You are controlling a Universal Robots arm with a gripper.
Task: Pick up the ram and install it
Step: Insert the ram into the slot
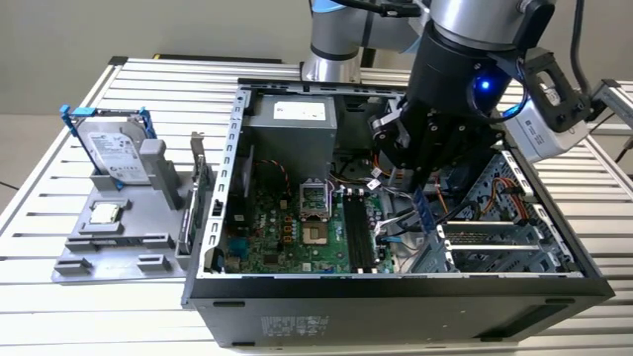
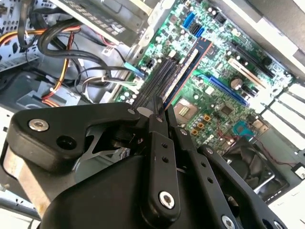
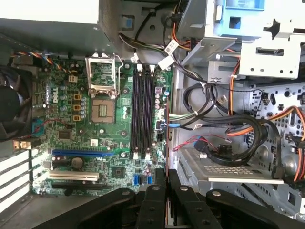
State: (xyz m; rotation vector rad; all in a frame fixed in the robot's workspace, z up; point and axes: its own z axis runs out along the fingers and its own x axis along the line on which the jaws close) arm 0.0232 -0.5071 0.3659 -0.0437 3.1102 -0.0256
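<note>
My gripper is down inside the open computer case, shut on the ram. The ram is a thin bluish stick held on edge, reaching out from between the fingers. In both wrist views it appears as a narrow edge, the ram, running on from my gripper. It hangs just beside the black memory slots of the green motherboard, roughly parallel to them and a little towards the cable side. The slots look empty.
Bundled cables and a metal drive cage crowd the side next to the slots. The processor socket and a fan lie on the other side. Outside the case, a grey stand carries a hard drive and a small chip.
</note>
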